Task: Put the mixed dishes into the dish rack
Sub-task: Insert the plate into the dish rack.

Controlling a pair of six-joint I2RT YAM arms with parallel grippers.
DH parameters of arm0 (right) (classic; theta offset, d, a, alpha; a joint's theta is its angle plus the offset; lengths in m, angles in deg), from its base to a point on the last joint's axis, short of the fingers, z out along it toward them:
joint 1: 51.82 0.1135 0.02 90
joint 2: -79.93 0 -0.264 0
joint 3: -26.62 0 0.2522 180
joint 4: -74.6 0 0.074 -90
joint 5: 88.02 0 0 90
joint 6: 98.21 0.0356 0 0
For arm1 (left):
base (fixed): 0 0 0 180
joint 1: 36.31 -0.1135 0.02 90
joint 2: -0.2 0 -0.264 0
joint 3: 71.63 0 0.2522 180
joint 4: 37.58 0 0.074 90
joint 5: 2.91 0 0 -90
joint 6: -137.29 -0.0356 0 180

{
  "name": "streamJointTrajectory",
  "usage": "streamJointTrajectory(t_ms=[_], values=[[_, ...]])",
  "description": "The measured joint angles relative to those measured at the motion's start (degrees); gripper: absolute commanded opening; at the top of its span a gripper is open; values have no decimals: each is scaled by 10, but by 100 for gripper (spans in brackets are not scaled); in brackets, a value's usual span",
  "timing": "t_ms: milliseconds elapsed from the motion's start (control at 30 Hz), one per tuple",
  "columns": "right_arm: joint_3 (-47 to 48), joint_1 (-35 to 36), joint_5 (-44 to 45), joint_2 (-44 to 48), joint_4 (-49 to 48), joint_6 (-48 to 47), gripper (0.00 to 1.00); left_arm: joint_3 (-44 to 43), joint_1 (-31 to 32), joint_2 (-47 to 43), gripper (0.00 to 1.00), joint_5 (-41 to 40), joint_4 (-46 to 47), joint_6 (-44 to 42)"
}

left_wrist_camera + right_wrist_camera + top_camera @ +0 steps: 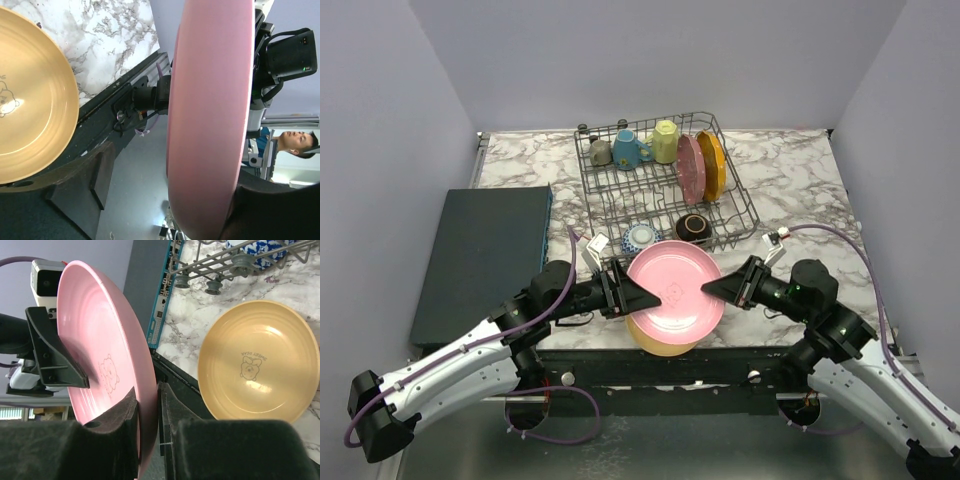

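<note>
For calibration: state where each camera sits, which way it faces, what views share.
Top external: above and behind, looking down at the dish rack; left arm and right arm flank the pink plate.
Left wrist: on the left arm, looking along the plate's edge toward the right arm; own fingers below.
Right wrist: looks past its own fingers, pinching the plate's rim, toward the left gripper.
All share plate, yellow bowl.

**One readable marking, on a bowl**

The words "SWEET DEAR" are printed in a small arc over a bear drawing in the middle of the yellow bowl (257, 362). The pink plate (100, 355) has a similar print, but its letters are too faint to read.
</note>
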Motion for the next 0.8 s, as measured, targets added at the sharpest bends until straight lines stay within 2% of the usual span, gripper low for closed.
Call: streamJointTrajectory(t_ms=[367, 800], values=[[73, 0, 60, -36, 76, -58, 0, -1, 0, 1, 93, 0, -4, -6], [181, 0, 155, -131, 162, -148, 0, -71, 0, 1, 99, -19, -71, -62]])
